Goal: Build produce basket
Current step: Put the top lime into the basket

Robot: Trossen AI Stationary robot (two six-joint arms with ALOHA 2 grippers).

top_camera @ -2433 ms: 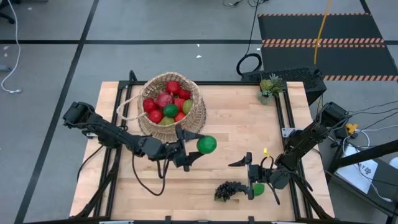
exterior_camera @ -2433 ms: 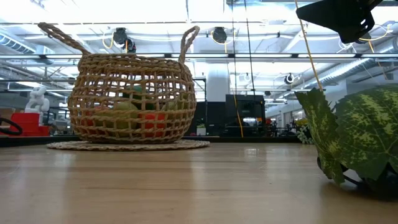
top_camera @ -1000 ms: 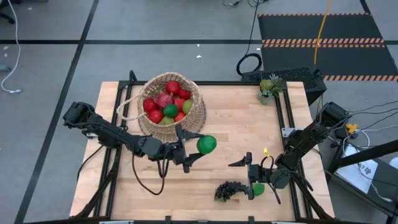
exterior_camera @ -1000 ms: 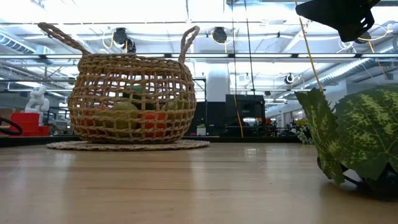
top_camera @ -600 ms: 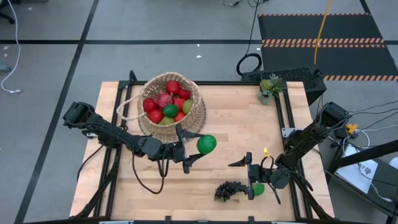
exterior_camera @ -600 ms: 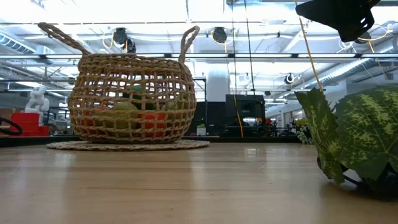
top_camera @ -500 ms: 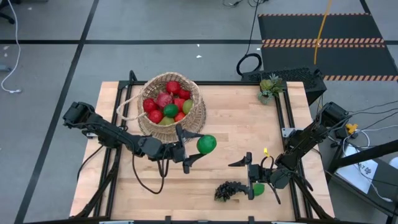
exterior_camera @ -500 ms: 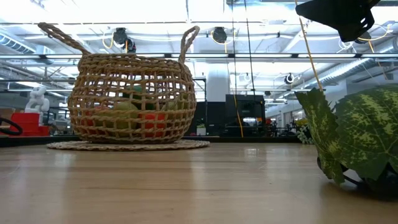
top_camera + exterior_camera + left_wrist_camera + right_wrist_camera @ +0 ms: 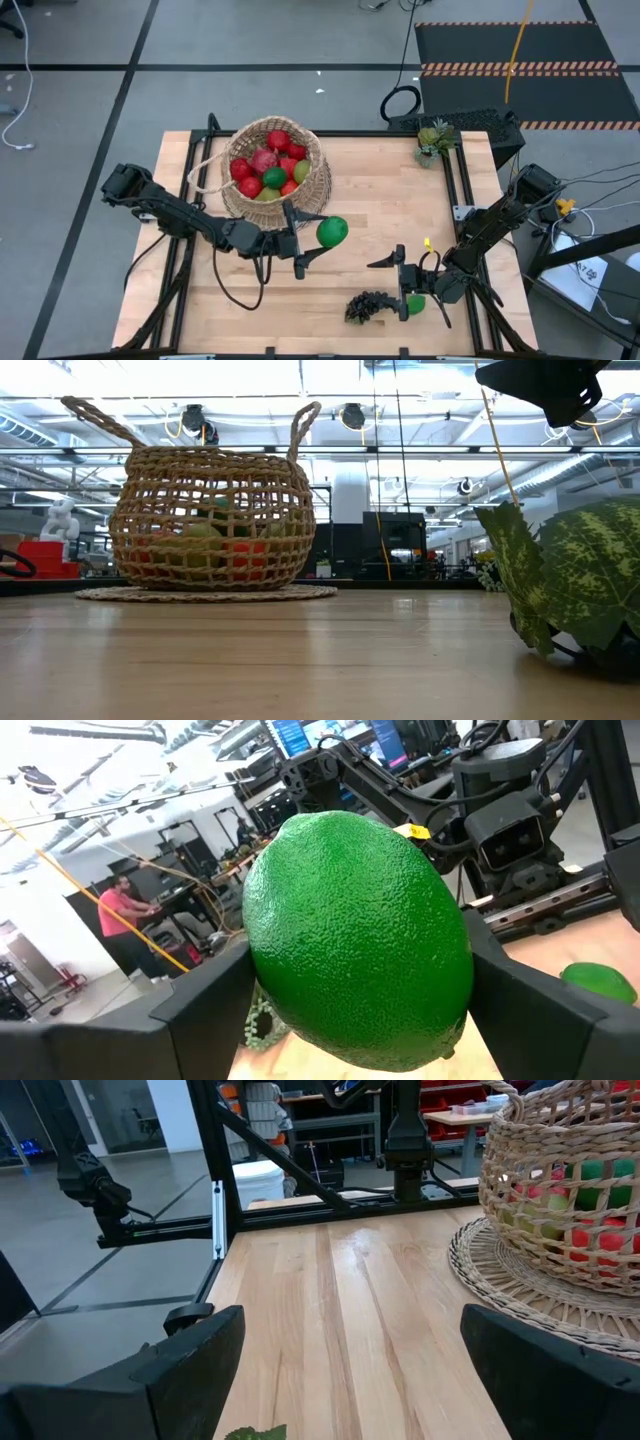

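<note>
The round wicker basket (image 9: 275,170) stands at the table's far left, with red and green produce (image 9: 268,165) inside; it also shows in the low view (image 9: 210,520) and the right wrist view (image 9: 570,1180). My left gripper (image 9: 318,238) is just near-right of the basket, shut on a green lime (image 9: 332,232), which fills the left wrist view (image 9: 355,940). My right gripper (image 9: 395,275) hovers open over the near right of the table and points toward the basket, with nothing between its fingers (image 9: 370,1380). A dark grape bunch (image 9: 368,305) with a green leaf (image 9: 580,580) lies near the front edge. My left gripper pinches the lime between its two fingers, one on each of two opposite sides (image 9: 262,970). The fingers (image 9: 200,1015) lie level and come at it from the table's left. The lime is lifted clear of the table.
A small green potted plant (image 9: 432,140) stands at the far right corner. Bare wood (image 9: 400,200) lies between the basket and the right arm. A round woven mat (image 9: 520,1300) lies under the basket. A black cable (image 9: 235,290) hangs in a loop from the left arm.
My left gripper has rolled a little about its own pointing line, keeping the lime in its fingers and staying in place. The right arm, the basket and the grapes have kept still.
</note>
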